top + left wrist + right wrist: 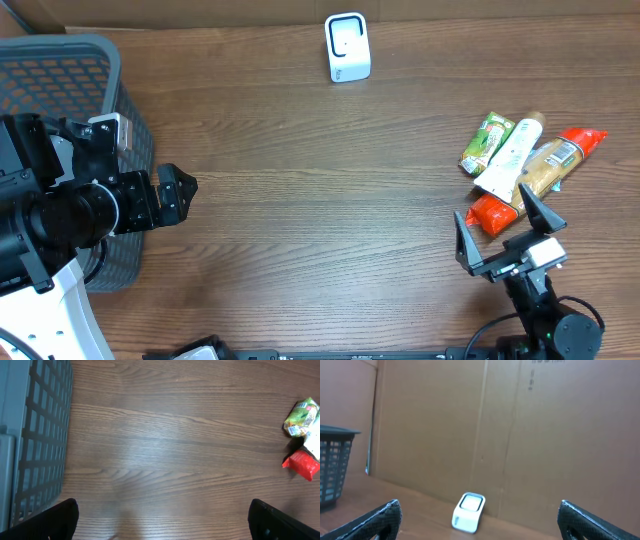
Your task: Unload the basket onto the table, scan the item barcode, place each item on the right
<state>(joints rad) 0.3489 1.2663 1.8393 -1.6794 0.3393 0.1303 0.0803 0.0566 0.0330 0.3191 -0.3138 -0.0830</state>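
Note:
The items lie in a pile at the right of the table: a green packet point(486, 143), a white tube point(512, 155) and a long brown bag with red ends point(490, 213). A white scanner point(347, 47) stands at the far edge, also visible in the right wrist view as the scanner point(469, 511) ahead of the fingers. My right gripper point(500, 225) is open just in front of the pile, holding nothing. My left gripper point(183, 194) is open beside the basket, empty. The left wrist view shows the green packet point(301, 416) and one red end of the bag far to the right.
A grey mesh basket point(60, 60) stands at the left edge, next to the left arm; its wall point(40, 435) fills the left of the left wrist view. A cardboard wall point(545, 420) backs the table behind the scanner.

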